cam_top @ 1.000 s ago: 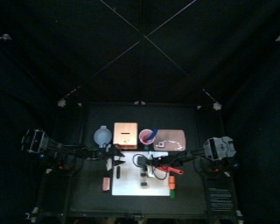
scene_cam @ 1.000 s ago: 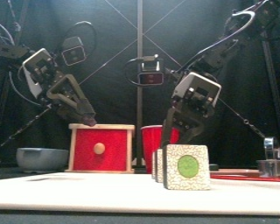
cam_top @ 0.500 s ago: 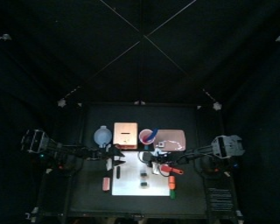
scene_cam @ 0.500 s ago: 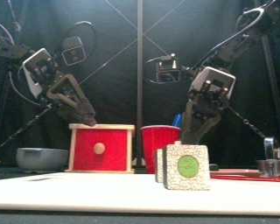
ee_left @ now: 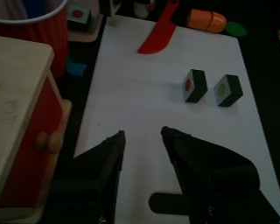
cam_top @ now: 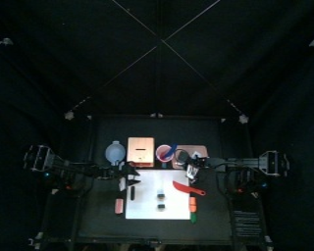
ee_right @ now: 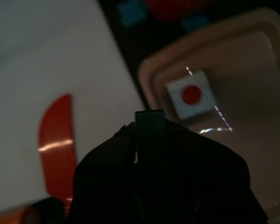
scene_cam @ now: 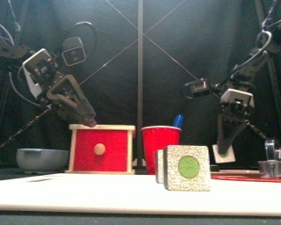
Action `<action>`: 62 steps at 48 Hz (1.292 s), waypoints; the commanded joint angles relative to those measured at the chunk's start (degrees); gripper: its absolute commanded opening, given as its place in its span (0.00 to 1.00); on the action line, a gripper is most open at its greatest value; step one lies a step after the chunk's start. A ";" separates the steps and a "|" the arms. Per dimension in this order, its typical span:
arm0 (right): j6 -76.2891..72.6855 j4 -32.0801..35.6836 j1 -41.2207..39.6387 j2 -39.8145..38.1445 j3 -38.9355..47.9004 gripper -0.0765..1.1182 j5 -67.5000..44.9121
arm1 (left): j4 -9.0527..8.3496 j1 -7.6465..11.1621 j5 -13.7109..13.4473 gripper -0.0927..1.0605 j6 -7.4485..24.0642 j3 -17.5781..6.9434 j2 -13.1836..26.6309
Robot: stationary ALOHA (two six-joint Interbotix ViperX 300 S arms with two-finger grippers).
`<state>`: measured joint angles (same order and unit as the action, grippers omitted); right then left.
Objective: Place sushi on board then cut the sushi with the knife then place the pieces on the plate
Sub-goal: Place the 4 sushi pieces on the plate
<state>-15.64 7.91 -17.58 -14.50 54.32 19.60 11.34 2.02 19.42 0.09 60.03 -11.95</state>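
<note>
Right claw (ee_right: pixel 150 122) clamped on what reads as a dark sushi piece (ee_right: pixel 149 144), hanging above the edge of the pink tray (ee_right: pixel 254 61).
Left claw (ee_left: pixel 143 133) gapes wide, empty, above the white board (ee_left: pixel 143 105). Risk: the grip looks narrow, so the sushi piece may twist on release, catch the tray rim and tip off, or bump the piece already there (ee_right: pixel 189 94), which lies cut face up. Its long axis seems to run along the jaws, pointing down. On the board, two more pieces (ee_left: pixel 196 86) stand one behind the other, cut faces toward the front, so the roll's axis runs front to back. Red knife (ee_left: pixel 157 39) lies flat on the board nearby.
</note>
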 commanded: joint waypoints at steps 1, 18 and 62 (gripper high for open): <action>0.09 0.62 -3.60 -1.76 0.44 0.55 -2.55 | 0.00 -0.09 0.18 0.76 0.00 -0.70 -0.18; 0.09 1.49 -6.33 -0.26 1.41 0.68 -3.87 | 1.14 -0.09 0.18 0.76 0.09 -0.70 -0.18; 0.09 -5.01 20.83 2.64 -8.88 0.74 -13.18 | 1.58 -0.26 0.18 0.76 0.09 -0.97 -0.18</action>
<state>-15.64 3.16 1.93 -13.36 48.08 7.47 12.92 2.02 19.34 0.09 60.03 -11.95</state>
